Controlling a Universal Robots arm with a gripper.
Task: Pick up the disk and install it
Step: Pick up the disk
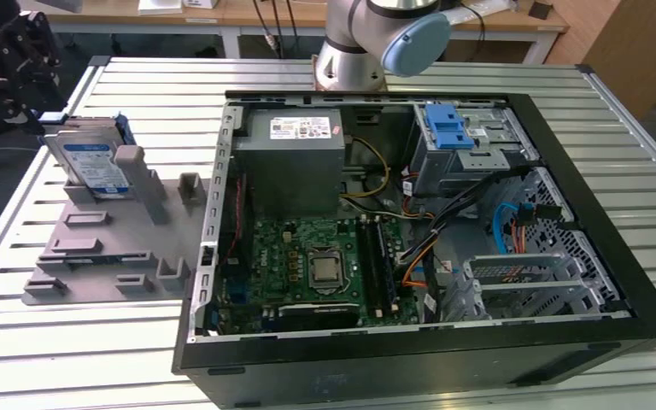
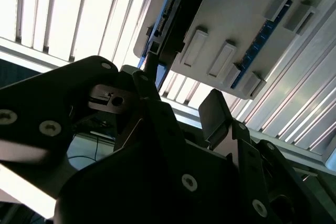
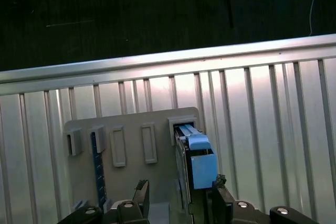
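Now my pincer (image 3: pixel 179 192) gapes at the disk (image 1: pixel 86 158), standing on edge in the grey holder (image 1: pixel 100 248) by the table's (image 1: pixel 78 342) edge at the exterior view's left. That view shows its label (image 1: pixel 91 171); the first wrist view, its blue rail (image 3: pixel 202 163), seemingly between my fingers (image 3: pixel 219 184).

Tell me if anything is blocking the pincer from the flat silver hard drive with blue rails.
Nothing visible does. In the first wrist view the open black pincer straddles the flat silver hard drive with blue rails, standing on edge in its grey plastic holder.
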